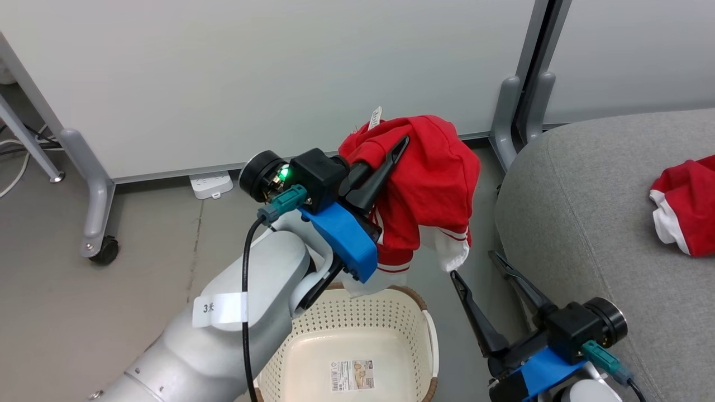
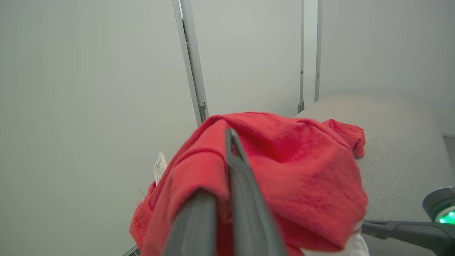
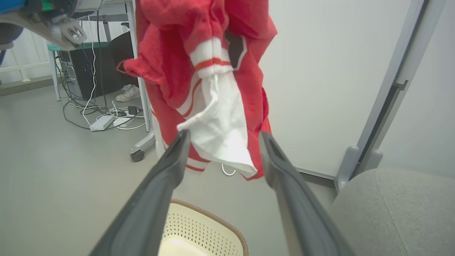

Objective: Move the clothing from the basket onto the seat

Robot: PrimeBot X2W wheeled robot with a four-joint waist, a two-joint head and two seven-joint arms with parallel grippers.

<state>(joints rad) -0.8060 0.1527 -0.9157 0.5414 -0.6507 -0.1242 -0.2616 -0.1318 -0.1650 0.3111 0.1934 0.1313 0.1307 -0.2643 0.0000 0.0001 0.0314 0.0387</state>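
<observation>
Hanging in the air near the centre, a red garment (image 1: 430, 178) is draped over the left fingers (image 1: 385, 167), which are clenched on its fabric. Its white-trimmed hem dangles just above the far rim of the basket (image 1: 391, 312). The basket's bottom shows only a barcode sticker (image 1: 353, 375). Further right the right fingers (image 1: 472, 312) stand spread wide and hold nothing, their tips close under the hem. Beyond them is the grey seat (image 1: 586, 223), with a second red garment (image 1: 684, 204) already lying on it. The grip looks like a pinch on a fold rather than on the bulk, so a quick swing could let the cloth slide off and drop to the floor (image 1: 139, 268) between basket and seat. The loose hem could also catch on the open right fingers as it passes. Count: two garments — one held, one placed — one basket, one seat.
</observation>
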